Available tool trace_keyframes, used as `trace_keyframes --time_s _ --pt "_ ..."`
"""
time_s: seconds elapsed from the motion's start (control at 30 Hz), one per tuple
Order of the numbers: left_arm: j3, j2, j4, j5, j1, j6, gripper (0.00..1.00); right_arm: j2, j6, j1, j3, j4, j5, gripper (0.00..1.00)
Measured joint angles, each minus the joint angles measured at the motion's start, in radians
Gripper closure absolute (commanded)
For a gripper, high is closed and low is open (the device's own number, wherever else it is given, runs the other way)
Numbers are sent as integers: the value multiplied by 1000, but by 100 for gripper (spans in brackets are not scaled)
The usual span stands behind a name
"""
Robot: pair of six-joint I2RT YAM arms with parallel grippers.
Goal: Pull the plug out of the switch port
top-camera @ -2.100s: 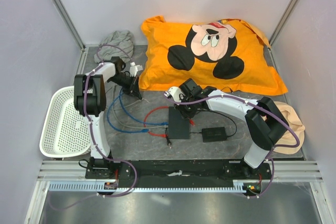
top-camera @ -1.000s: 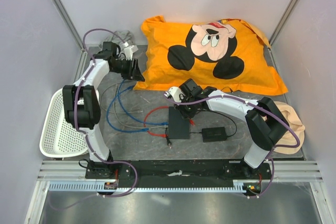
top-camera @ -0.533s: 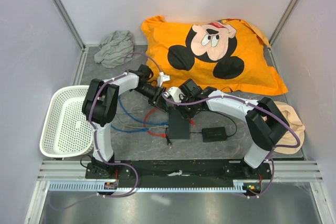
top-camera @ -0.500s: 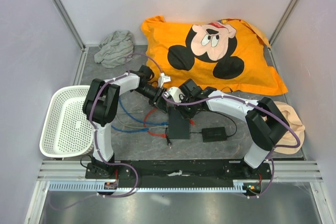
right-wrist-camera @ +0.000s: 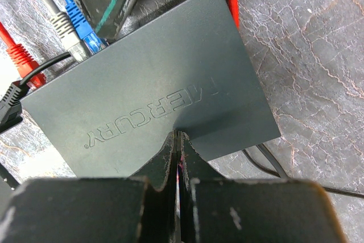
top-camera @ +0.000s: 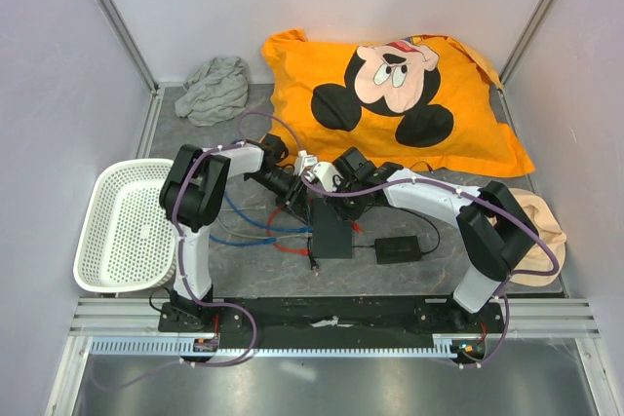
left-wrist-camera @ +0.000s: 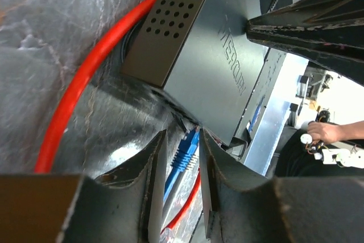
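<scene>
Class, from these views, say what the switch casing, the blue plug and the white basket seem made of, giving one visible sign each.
Switch: likely painted metal or hard plastic, matte dark grey; punched vent holes, embossed lettering. Blue plug: moulded plastic, slightly glossy, ribbed. Basket: white plastic; moulded lattice walls.

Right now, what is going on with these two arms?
The right hand, shut, rests its tips on the black Mercury switch, seemingly to hold it down. The left hand is nearing the blue plug, which sits in a port at the switch's edge. The jaws look partly open.
</scene>
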Motion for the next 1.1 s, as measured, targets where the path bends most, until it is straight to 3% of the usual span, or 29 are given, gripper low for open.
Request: trace_keyframes --time_s 0.77,1.1 --pt "5 43 -48 56 -22 46 79 -5 -1 2 -6 3 7 100" --pt "235 195 -145 58 -33 21 74 -10 -24 -4 -1 -23 79 100"
